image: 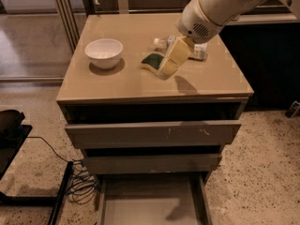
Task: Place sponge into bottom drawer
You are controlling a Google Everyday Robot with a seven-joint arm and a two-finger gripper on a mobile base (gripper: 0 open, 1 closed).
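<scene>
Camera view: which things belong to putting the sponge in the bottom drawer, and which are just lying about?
Job:
sponge, on the cabinet top
gripper, at the sponge's right end
bottom drawer, pulled open

Lying about:
white bowl
clear plastic bottle, behind the gripper
cables, on the floor

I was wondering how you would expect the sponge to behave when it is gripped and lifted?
The sponge lies flat on the cabinet top, partly behind the gripper. Its pale foam under a green scrub face will probably squash when squeezed. Small, it is likely light; flat, it should not roll, though it might slide on the glossy top.
</scene>
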